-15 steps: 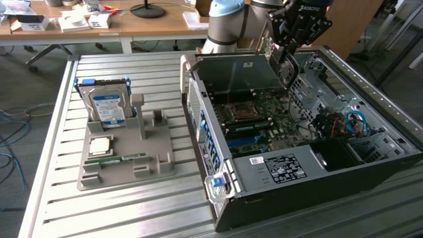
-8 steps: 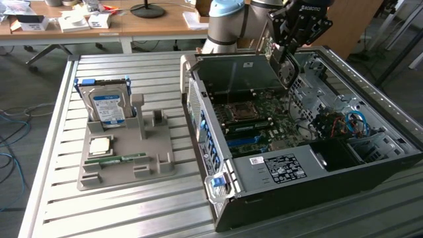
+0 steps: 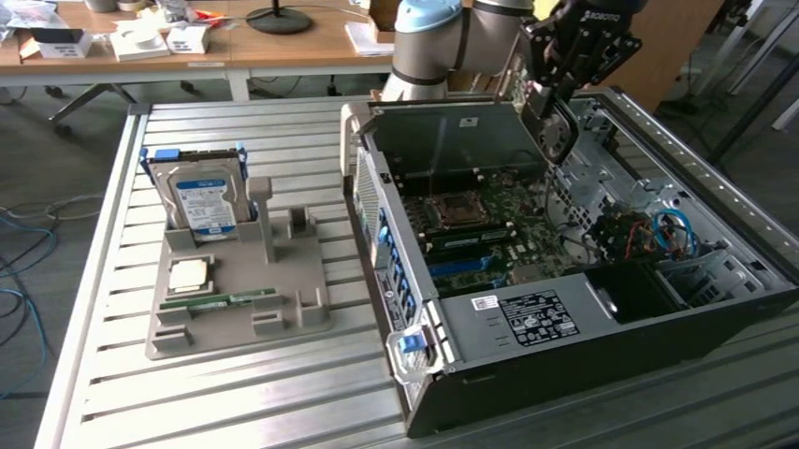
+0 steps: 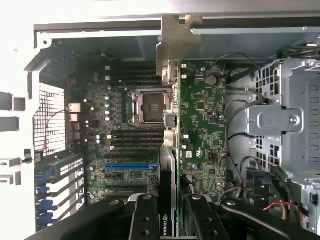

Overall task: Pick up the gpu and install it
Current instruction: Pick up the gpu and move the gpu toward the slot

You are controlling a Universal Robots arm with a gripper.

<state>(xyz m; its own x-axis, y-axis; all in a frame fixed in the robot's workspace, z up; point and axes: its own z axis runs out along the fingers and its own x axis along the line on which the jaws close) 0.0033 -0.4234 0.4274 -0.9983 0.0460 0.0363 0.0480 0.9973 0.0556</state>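
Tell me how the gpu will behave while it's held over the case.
Probably stiff: the gpu hangs straight from the gripper without sagging. Likely end-heavy toward its metal bracket, so it may pivot in a loose grip. It looks thin edge-on, so probably fragile if knocked against the case.

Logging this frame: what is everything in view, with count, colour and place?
gpu: one, black with silvery bracket, hanging over the open case, not seated.
computer case: one, black and grey, side open, on the table at the exterior view's right.
motherboard: one, green, inside the case.
hard drive: one, silver with blue-white label, upright in the holder.
processor chip: one, silvery, flat on the holder.
memory stick: one, green, lying on the holder beside the chip.
holder: one, grey, at the exterior view's left.
table: one, slatted metal.
desk: one, wooden, behind the table.
arm: one, grey and light blue, behind the case.
gripper: one, black, shut on the gpu.
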